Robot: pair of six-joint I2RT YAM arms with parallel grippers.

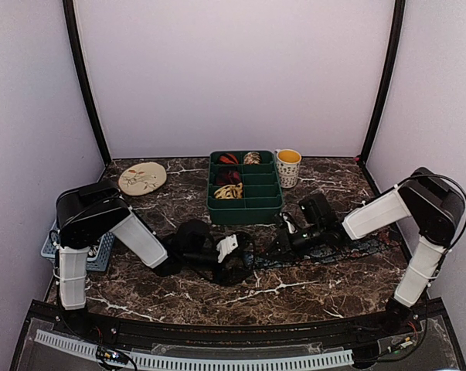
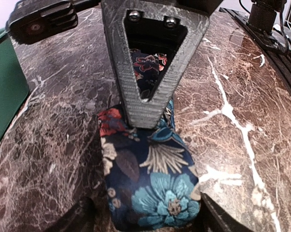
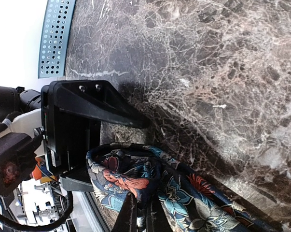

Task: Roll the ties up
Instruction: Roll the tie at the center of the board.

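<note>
Mid-table, top view: floral tie (image 1: 325, 251) lies flat on the marble (image 1: 178, 297), its tail running toward 3 o'clock from the two grippers. Its near end is doubled over into a loose first fold. Right gripper (image 3: 138, 217) is pinched tight on that fold from above. Left gripper (image 2: 145, 215) stands wide, one finger each side of the fold at 12 and 6 o'clock in its own view. Finished coils (image 1: 229, 176) sit in the green tray (image 1: 244, 210) at 12 o'clock. Judgement: the roll is barely begun, at the first turn. To do it well, the left should close squarely across the fold's full width before the right lets go. Then turn with the edges stacked and the tail lightly taut, so the slippery cloth doesn't spring open or cone sideways.
</note>
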